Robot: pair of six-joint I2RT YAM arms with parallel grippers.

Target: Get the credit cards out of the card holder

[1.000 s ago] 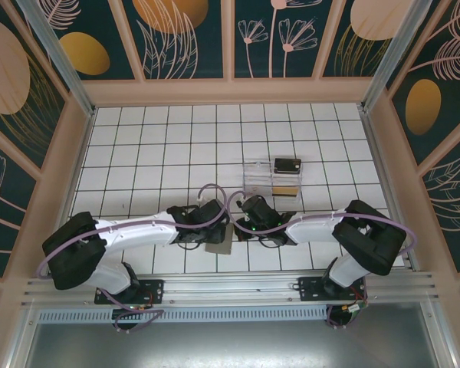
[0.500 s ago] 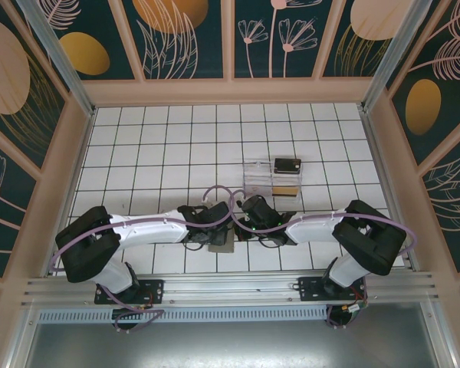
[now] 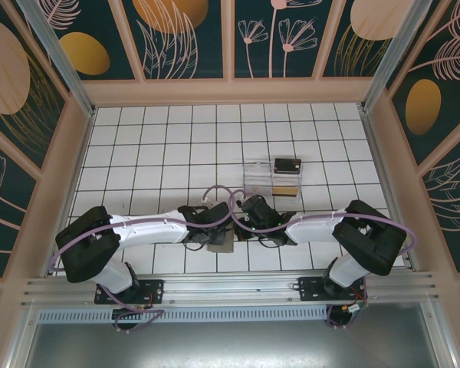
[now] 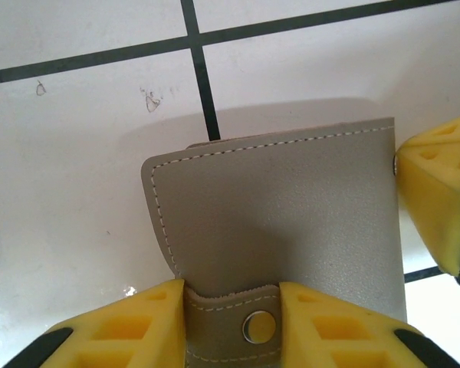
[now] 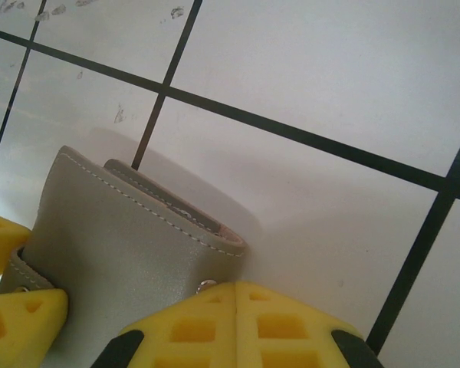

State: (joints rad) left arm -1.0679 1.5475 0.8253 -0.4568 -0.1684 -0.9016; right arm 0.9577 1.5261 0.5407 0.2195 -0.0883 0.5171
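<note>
Card holder closed flat, near edge centre; my left claw grasps its strap tab, my clenched right claw touches its right edge.

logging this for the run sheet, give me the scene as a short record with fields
card holder: closed, lying flat, strap tab over its face
left claw: one finger each side of the strap tab, grip unclear
right claw: shut, tips at the card holder's edge
cards out: black credit card and tan-gold credit card, in the clear tray
</note>
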